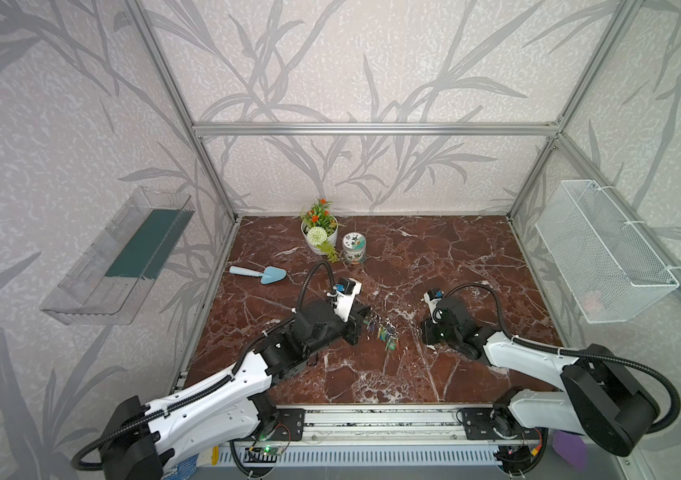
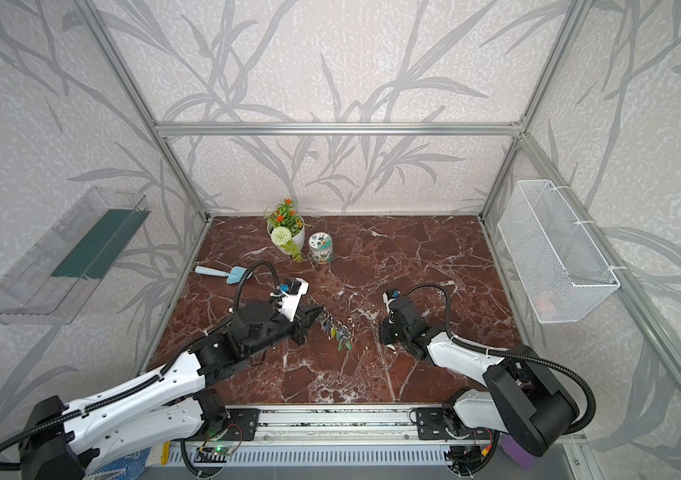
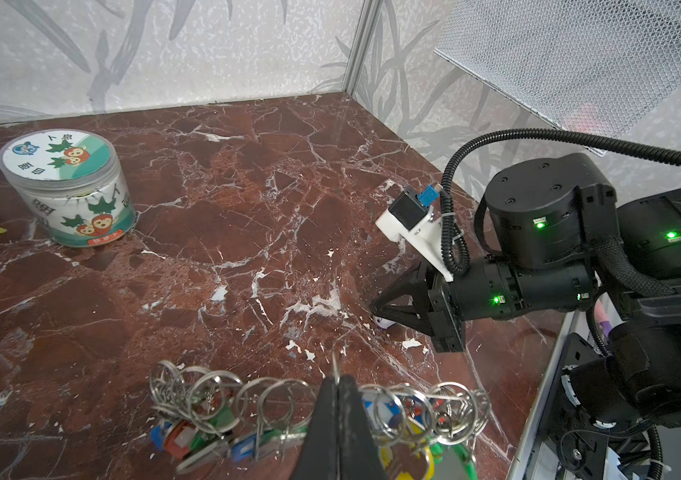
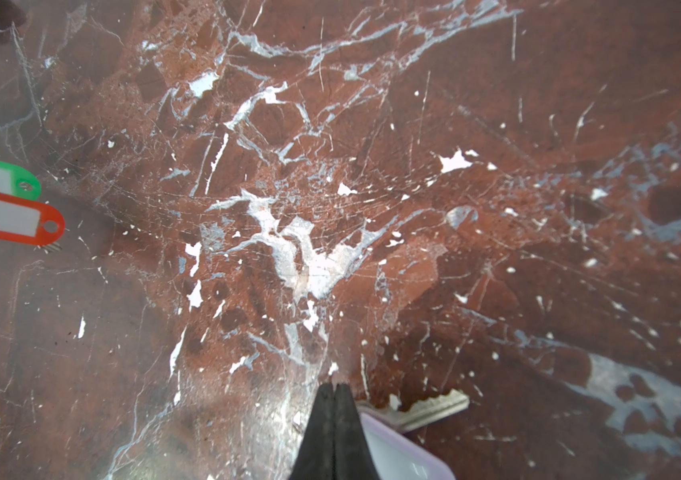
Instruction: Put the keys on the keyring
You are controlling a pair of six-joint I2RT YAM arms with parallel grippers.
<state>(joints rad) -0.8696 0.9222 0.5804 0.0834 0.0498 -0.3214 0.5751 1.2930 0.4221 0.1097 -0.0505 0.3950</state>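
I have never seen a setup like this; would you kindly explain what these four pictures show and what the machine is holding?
It is a robot with two arms at a marble-patterned table. Two pictures look down from two overhead cameras; the others come from a camera on each wrist. Farther back are a flower pot, a printed tin and a blue trowel. In the middle lies the keyring, rings with coloured tags. The left hand is shut over it and seems to pinch one thin ring. The right hand, also shut, is beside the key with a lilac tag; whether it grips it I cannot tell.
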